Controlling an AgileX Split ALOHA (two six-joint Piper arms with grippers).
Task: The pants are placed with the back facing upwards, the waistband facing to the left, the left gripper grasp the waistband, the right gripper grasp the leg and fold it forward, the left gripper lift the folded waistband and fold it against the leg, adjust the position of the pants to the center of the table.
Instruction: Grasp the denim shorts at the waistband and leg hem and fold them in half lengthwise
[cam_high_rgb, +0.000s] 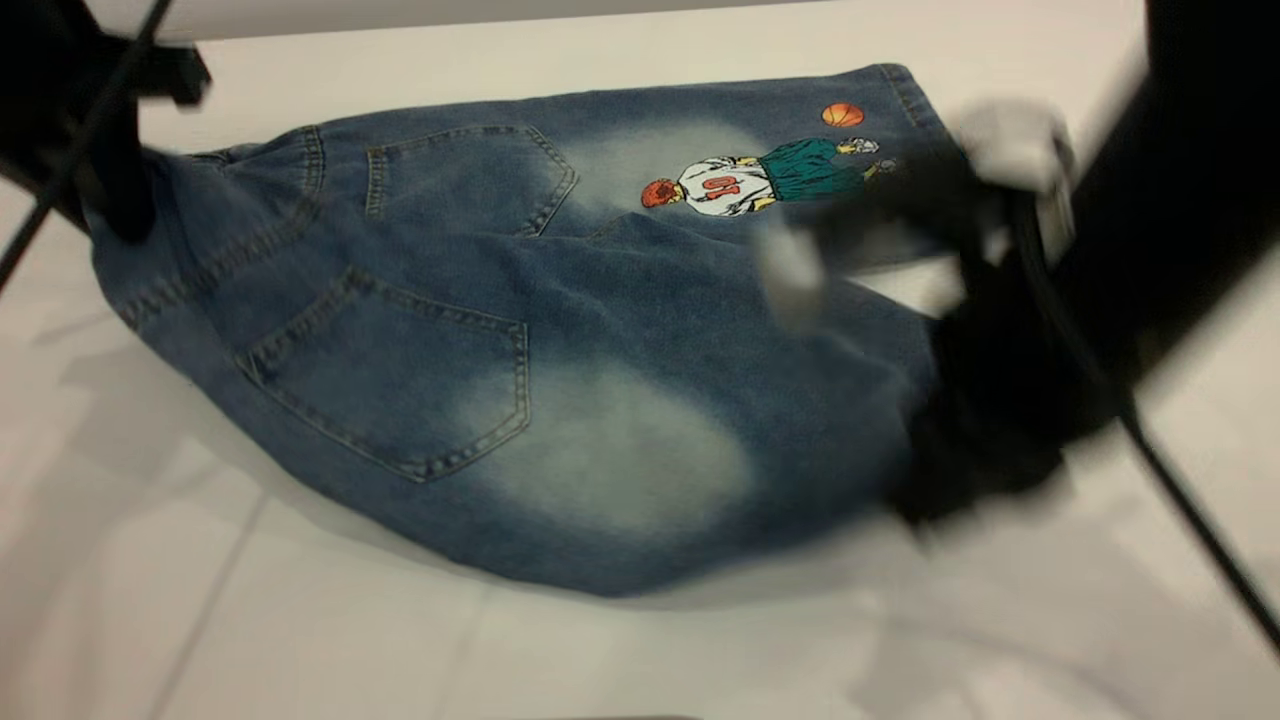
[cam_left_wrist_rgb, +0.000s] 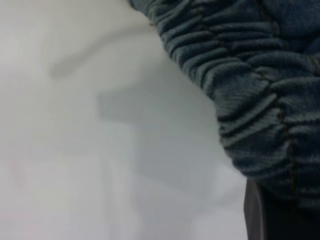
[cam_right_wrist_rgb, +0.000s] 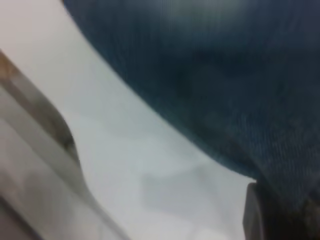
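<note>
Lengthwise fold in progress: pants (cam_high_rgb: 520, 340) lifted off worktop (cam_high_rgb: 250, 620).
Left end effector (cam_high_rgb: 120, 200) clamped on waistband (cam_left_wrist_rgb: 250, 90), upper left; right end effector (cam_high_rgb: 960, 440) holds leg (cam_high_rgb: 640, 450), lower right. Next: carried toward printed leg.

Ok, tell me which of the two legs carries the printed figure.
The far leg, toward the table's back edge: it carries the basketball-player print and an orange ball. The near leg shows only a whitish faded patch.
</note>
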